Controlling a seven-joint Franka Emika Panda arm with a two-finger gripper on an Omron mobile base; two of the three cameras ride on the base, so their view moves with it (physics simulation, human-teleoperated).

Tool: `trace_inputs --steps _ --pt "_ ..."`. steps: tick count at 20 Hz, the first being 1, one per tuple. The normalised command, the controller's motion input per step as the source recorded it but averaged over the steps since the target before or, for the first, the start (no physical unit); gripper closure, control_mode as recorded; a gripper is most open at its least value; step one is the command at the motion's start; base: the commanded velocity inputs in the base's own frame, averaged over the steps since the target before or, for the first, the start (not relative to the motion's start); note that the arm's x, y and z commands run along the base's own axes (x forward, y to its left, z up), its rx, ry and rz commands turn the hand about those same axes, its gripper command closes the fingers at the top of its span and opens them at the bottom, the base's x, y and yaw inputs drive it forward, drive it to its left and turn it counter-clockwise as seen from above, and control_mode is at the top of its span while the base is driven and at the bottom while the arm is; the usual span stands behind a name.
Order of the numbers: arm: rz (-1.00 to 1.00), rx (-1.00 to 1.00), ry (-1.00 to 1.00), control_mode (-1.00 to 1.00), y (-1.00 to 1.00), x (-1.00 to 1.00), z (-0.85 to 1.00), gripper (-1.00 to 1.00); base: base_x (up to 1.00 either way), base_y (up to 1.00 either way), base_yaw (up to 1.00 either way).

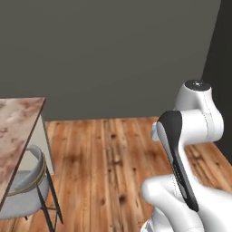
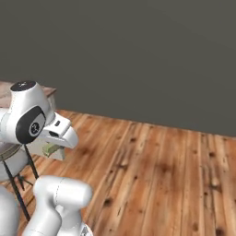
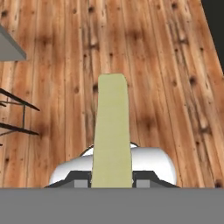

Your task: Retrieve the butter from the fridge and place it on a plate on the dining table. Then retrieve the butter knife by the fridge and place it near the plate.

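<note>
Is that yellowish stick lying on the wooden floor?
No, the butter sticks up from between the gripper's jaws in the hand view, held above the wooden floor.

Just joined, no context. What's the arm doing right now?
The white arm's pincer is shut on a slim pale yellow stick of butter, carrying it above the wooden plank floor. The brown-and-cream marbled dining table, with a grey chair beside it, sits off to the left. The butter isn't delivered yet.
</note>
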Motion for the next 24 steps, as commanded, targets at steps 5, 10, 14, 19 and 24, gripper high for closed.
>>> trace_inputs --steps 5,10,14,19,24 --pt "0.0 0.0 0.0 1.0 0.0 0.0 0.0 1.0 1.0 -0.09 0.25" --pt "0.0 0.0 0.0 1.0 0.0 0.0 0.0 1.0 0.97 -0.37 0.28" --pt "0.0 0.0 0.0 1.0 0.0 0.0 0.0 1.0 0.92 -0.74 0.45" --pt "0.0 0.0 0.0 1.0 0.0 0.0 0.0 1.0 0.71 -0.52 0.63" --pt "0.0 0.0 0.0 1.0 0.0 0.0 0.0 1.0 0.57 -0.59 0.71"
